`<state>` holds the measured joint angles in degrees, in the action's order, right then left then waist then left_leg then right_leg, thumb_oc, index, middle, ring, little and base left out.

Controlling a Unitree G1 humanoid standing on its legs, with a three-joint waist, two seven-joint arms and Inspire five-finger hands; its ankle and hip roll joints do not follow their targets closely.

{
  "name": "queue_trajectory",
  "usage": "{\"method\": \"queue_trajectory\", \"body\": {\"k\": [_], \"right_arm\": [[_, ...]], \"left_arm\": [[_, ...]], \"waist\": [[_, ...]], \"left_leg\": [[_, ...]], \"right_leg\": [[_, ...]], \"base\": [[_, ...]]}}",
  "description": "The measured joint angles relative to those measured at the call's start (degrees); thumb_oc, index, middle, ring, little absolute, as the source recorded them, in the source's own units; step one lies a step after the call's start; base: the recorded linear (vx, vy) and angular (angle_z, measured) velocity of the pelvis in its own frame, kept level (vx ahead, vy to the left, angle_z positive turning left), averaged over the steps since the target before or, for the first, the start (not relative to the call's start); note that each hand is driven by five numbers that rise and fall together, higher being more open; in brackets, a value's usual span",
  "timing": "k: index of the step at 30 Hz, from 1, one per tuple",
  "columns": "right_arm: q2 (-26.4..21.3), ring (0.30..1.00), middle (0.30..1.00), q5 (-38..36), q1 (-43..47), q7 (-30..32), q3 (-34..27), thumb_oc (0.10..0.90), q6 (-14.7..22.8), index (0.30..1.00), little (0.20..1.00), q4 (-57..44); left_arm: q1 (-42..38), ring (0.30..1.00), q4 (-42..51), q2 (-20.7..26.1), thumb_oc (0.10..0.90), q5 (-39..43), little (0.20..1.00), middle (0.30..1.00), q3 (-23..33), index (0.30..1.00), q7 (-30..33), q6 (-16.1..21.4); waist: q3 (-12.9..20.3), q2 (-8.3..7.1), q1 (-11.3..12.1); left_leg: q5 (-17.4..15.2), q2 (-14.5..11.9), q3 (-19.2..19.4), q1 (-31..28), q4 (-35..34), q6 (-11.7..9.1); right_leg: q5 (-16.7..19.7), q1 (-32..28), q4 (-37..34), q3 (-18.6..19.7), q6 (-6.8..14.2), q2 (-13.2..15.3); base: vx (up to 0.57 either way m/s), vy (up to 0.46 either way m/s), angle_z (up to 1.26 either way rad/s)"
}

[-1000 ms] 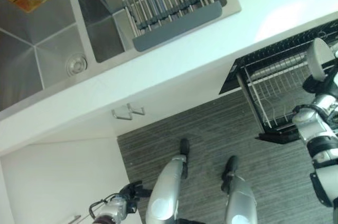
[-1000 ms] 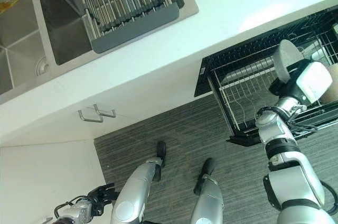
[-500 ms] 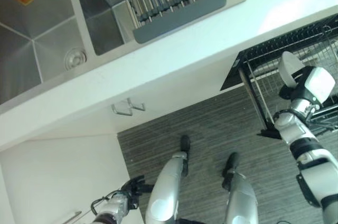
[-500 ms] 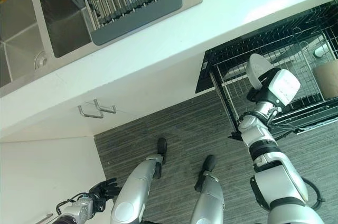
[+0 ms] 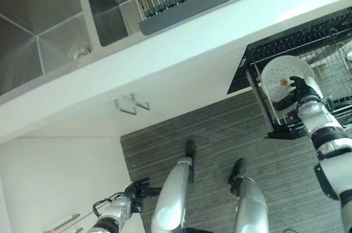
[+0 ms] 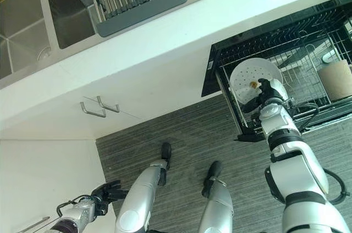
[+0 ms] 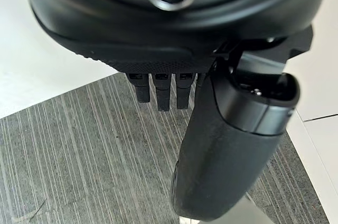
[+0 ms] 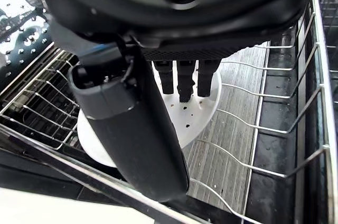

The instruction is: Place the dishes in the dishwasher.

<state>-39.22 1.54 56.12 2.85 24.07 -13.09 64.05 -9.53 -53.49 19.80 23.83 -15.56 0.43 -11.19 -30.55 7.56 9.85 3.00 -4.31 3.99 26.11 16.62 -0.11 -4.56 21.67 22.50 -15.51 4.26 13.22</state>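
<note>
- The landmark here is the dishwasher rack [image 6: 286, 62], a wire basket pulled out from under the white counter [image 5: 181, 51].
- The right hand [image 6: 263, 94] is at the front corner of the rack, the one nearest to the robot, and it is opening its thumb and fingers to let go of a white plate [image 6: 250, 79].
- The plate has small dots and a brown spot near its middle. It lies nearly flat, face up, above the front wires of the rack.
- In the right wrist view the plate [image 8: 187, 115] seems to lie partly inside the rack, but I cannot tell if it already rests on the wires.
- A beige cup [image 6: 335, 78] stands deeper in the rack, well apart from the plate.
- The left hand [image 5: 137, 192] hangs low, far from the rack, above the grey floor [image 5: 220, 134]; its fingers are relaxed and it holds nothing.
- I judge that the step in hand is setting this plate into the rack.
- The next move probably calls for letting go of the plate fully and then drawing the hand away.
</note>
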Motion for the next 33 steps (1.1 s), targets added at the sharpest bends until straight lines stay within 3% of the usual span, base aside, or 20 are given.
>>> {"method": "queue_trajectory", "body": {"k": [8, 12, 15, 18, 21, 23, 25, 28, 30, 33], "right_arm": [[-0.76, 0.9, 0.9, 1.11, 0.29, -3.32, 1.71, 0.8, -1.19, 0.9, 0.9, -0.47], [-0.02, 0.9, 0.9, -9.99, -4.04, 5.89, -1.43, 0.8, -2.68, 0.9, 0.9, -7.49], [2.96, 0.9, 0.9, -16.13, -11.9, 17.01, -10.22, 0.8, 2.22, 0.9, 0.9, -21.17], [6.3, 0.9, 0.9, -17.49, -16.96, 23.62, -12.99, 0.8, 6.07, 0.9, 0.9, -31.77], [8.43, 0.9, 0.9, -16.13, -23.47, 29.57, -13.93, 0.8, 10.31, 0.9, 0.9, -45.79], [8.62, 0.9, 0.9, -13.51, -24.91, 32.8, -13.93, 0.8, 12.64, 0.9, 0.9, -49.82], [8.49, 0.9, 0.9, -10.47, -24.61, 35.58, -14.36, 0.8, 15.7, 0.9, 0.9, -50.52], [8.18, 0.9, 0.9, -7.14, -27.72, 38.13, -16.38, 0.8, 15.45, 0.9, 0.9, -56.21], [6.87, 0.9, 0.9, -5.21, -31.57, 38.91, -17.19, 0.8, 14.49, 0.9, 0.9, -62.55], [6.75, 0.9, 0.9, -1.55, -38.15, 41.75, -20.0, 0.8, 14.64, 0.9, 0.9, -65.21]], "left_arm": [[-0.08, 0.9, 0.13, 0.07, 0.8, -0.58, 0.9, 0.9, 0.15, 0.9, -0.96, -0.04], [0.07, 0.9, -0.05, 0.03, 0.8, -0.58, 0.9, 0.9, 1.6, 0.9, -0.92, -0.27], [0.13, 0.9, -0.79, -0.82, 0.8, -0.46, 0.9, 0.9, 4.1, 0.9, -0.25, -0.42], [0.23, 0.9, -2.6, -1.45, 0.8, -0.39, 0.9, 0.9, 4.58, 0.9, 0.52, -0.38], [0.46, 0.9, -5.44, -2.58, 0.8, -0.25, 0.9, 0.9, 6.43, 0.9, 1.6, 0.18], [1.01, 0.9, -7.0, -3.28, 0.8, -0.13, 0.9, 0.9, 7.57, 0.9, 1.72, 0.53], [1.72, 0.9, -7.28, -2.98, 0.8, -0.27, 0.9, 0.9, 7.92, 0.9, 1.81, 1.29], [2.68, 0.9, -9.06, -3.95, 0.8, -0.76, 0.9, 0.9, 10.72, 0.9, 1.84, 1.64], [3.9, 0.9, -10.95, -5.31, 0.8, -2.26, 0.9, 0.9, 14.62, 0.9, 2.74, 1.62], [7.44, 0.9, -12.36, -5.33, 0.8, -2.31, 0.9, 0.9, 14.69, 0.9, 3.05, 1.39]], "waist": [[0.25, -0.27, 0.03], [0.23, -0.31, -0.29], [0.19, -0.39, -1.12], [0.11, -0.67, -3.49], [0.07, -1.41, -5.21], [0.15, -2.06, -5.94], [0.66, -3.74, -6.78], [1.27, -5.22, -7.04], [2.2, -6.09, -8.38], [8.38, -7.46, -9.65]], "left_leg": [[0.75, 0.08, -0.37, -0.49, 0.11, 0.1], [0.53, -0.25, -0.22, -2.04, 0.18, 0.1], [0.03, -0.72, 0.07, -2.32, 0.75, 0.14], [-0.99, -0.74, 0.48, -4.51, 1.33, 0.31], [-1.96, -1.24, 1.79, -7.98, 1.07, 0.5], [-2.66, -1.23, 2.27, -10.46, 0.77, 0.43], [-3.28, -1.32, 2.93, -11.33, 0.31, 0.4], [-3.75, -1.66, 3.61, -13.24, 0.11, 0.13], [-4.57, -1.81, 4.02, -15.41, 0.06, -0.17], [-5.81, -2.36, 5.07, -16.1, 0.26, -0.81]], "right_leg": [[0.24, -1.06, -0.33, -0.69, -0.48, -0.04], [1.15, -3.16, -1.89, -0.73, -0.4, -0.96], [2.36, -4.66, -4.37, -0.5, -0.57, -2.08], [2.84, -7.44, -6.26, -0.06, -0.38, -2.3], [3.7, -11.33, -8.89, 0.75, -0.21, -2.65], [4.37, -14.27, -10.29, 1.05, 0.34, -2.75], [4.22, -14.34, -10.37, 1.76, 0.46, -2.55], [4.01, -15.69, -10.51, 2.44, 0.56, -2.54], [3.31, -17.69, -10.68, 2.66, 0.75, -2.63], [2.36, -17.75, -10.7, 3.71, 0.65, -3.01]], "base": [[0.0, -0.009, 0.03], [-0.06, 0.034, -0.04], [0.01, 0.051, -0.11], [-0.01, 0.057, -0.09], [-0.01, 0.011, -0.18], [0.01, -0.017, -0.14], [0.07, -0.016, -0.13], [0.09, -0.015, -0.12], [0.1, -0.004, -0.1], [0.13, 0.003, -0.19]]}}
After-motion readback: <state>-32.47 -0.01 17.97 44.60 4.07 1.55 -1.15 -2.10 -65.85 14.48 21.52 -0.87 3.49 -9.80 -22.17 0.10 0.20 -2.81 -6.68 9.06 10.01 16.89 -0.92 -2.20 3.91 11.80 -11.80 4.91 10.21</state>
